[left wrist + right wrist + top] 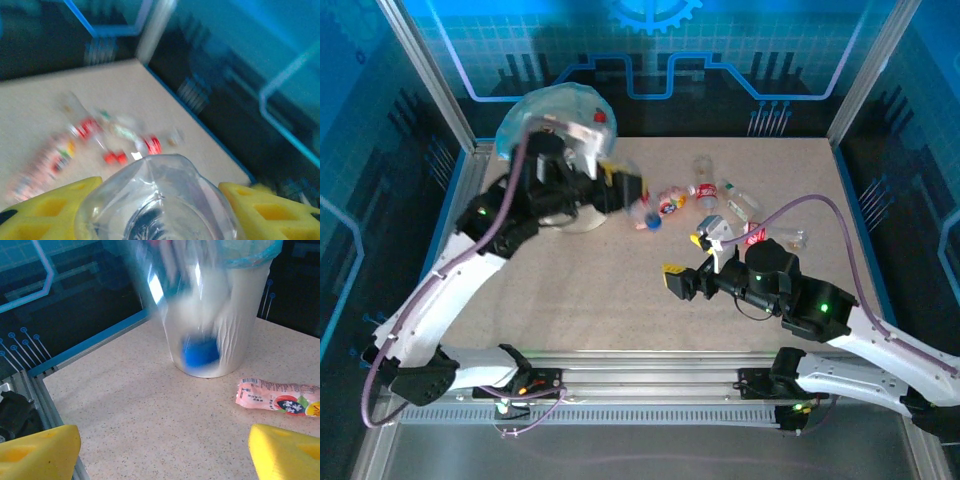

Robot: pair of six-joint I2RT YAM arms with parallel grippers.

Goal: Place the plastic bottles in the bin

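My left gripper [632, 195] is shut on a clear plastic bottle [159, 197], which fills the gap between its yellow fingers [47, 212]. This bottle [646, 213] hangs just right of the bin [545, 115], blue cap down, and shows as a blur [192, 305] in the right wrist view. The bin [247, 315] is white and ribbed with a light-blue bag. Several more plastic bottles lie mid-table, one with a pink label [670, 201], one with a red label [757, 236]. My right gripper [675, 283] stands open and empty high over the table, facing the bin.
Blue cage walls and metal posts [420, 70] close in the table. The pink-labelled bottle [277, 397] lies on the table to the right of the bin's foot. Bare tabletop [580, 290] stretches between the two arms.
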